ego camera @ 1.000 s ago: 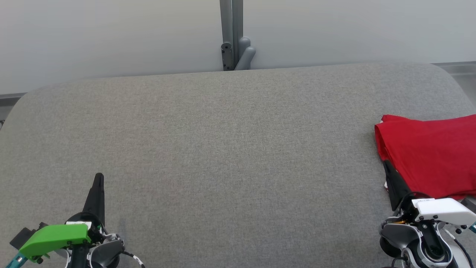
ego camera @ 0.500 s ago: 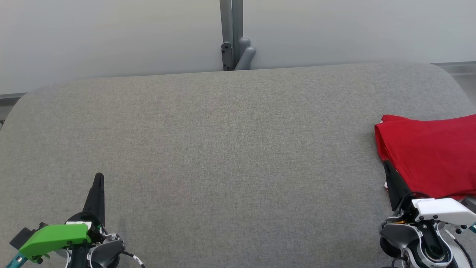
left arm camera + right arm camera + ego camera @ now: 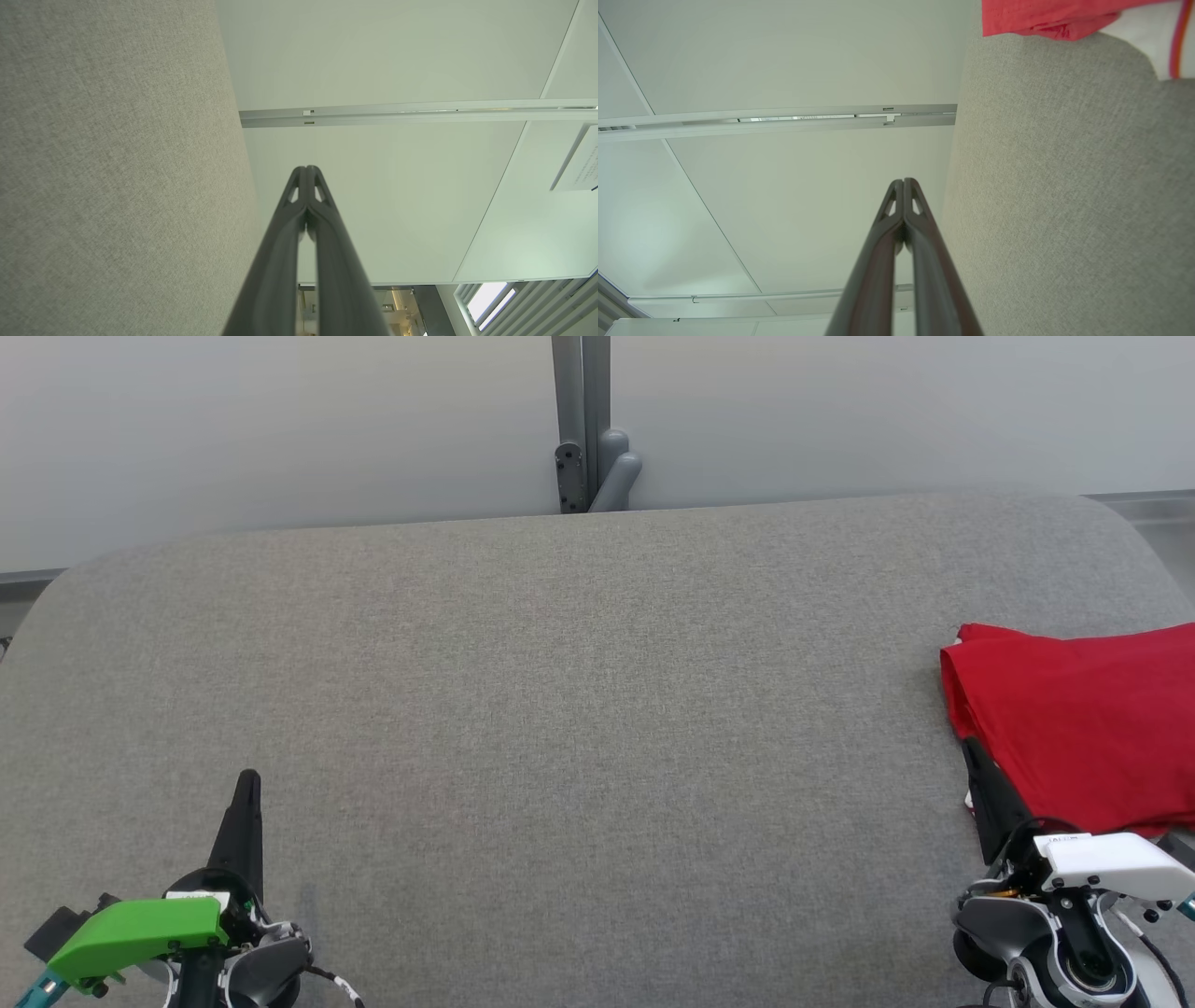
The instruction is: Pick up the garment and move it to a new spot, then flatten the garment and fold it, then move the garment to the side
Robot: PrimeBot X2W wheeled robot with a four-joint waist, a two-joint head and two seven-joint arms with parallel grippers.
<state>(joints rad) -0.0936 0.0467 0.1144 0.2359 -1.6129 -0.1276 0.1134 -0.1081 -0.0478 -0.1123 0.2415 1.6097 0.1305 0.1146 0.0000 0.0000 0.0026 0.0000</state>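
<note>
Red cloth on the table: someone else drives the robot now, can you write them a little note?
Left gripper: shut, empty, at the near left of the grey table.
Right gripper: shut, empty, by the red cloth's near left corner; contact unclear.
Red cloth: folded, at the table's right edge.
Done: looks folded and moved aside.
Left: probably nothing; check the fold.
</note>
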